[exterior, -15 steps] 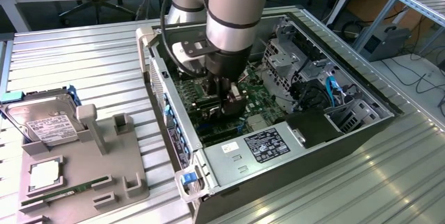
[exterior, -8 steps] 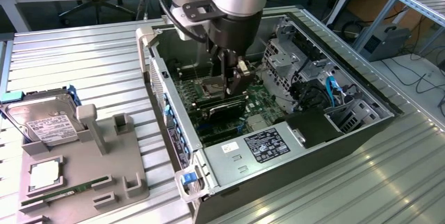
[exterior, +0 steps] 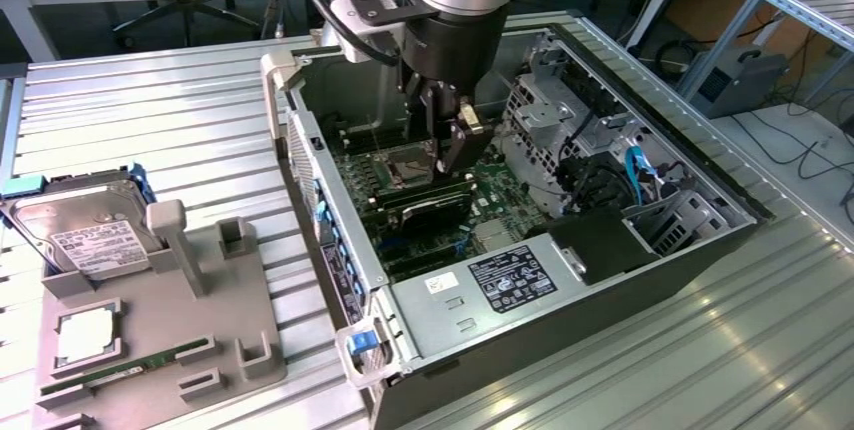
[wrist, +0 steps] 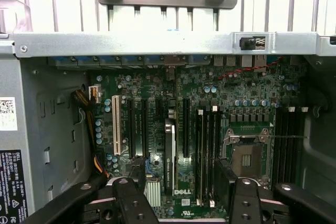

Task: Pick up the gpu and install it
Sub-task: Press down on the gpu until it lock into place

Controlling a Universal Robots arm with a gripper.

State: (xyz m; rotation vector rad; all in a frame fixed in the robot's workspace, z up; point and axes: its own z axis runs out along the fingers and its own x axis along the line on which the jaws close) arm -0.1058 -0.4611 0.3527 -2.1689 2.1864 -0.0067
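Black fingers of the gripper were spread, released, above the gpu seated upright on the motherboard; a hard drive was seen outside the case.

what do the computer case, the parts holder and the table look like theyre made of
Computer case: looks like sheet metal, grey, with folded edges and punched holes.
Parts holder: probably moulded or printed plastic, matte grey, with blocky posts.
Table: apparently aluminium, pale silver, ribbed in parallel slats with a dull sheen.
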